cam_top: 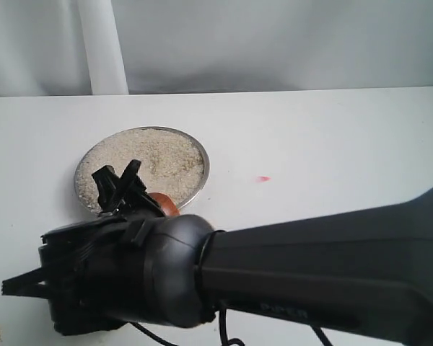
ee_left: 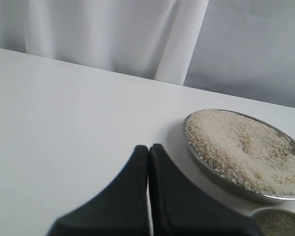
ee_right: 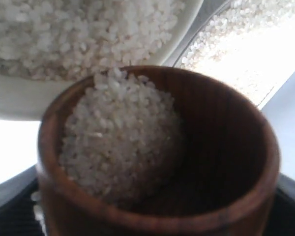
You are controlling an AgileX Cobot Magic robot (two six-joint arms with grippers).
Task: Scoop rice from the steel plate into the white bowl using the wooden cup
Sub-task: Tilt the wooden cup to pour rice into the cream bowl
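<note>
Scooping rice: at the left of the desk (cam_top: 332,137), the left fingers (ee_left: 137,196) are lying pressed together, gripping nothing, near the plate (cam_top: 206,167). The plate is sitting left of centre, carrying a wide bed of rice (cam_top: 141,158).

At the plate's front edge, the right fingers (ee_right: 12,219) are showing as dark edges on either side of the cup (ee_right: 226,147) and appear to be gripping it, spread wide around its body. The cup is carrying a load of rice banked against the side nearest the bowl (ee_right: 19,103), with a few grains riding at the lip. The bowl is sitting just beyond that lip and beside the plate, and is already holding rice. Whether cup and bowl are touching cannot be told.

The right arm (cam_top: 325,267) is stretching in from the right across the front of the desk, hiding the bowl from the outside camera. Further right, a small red mark (cam_top: 262,178) is showing on the bare desk.

The pour looks to be the step in hand, and it is carrying risks. If the lip is sitting short of the bowl's rim, grains will be falling into the gap and scattering over the desk. Polished, rounded wood is also liable to twist in the fingers as the cup tips. A lip dipping too low could nudge the bowl aside, and a fast tilt could dump the load over the far rim.
</note>
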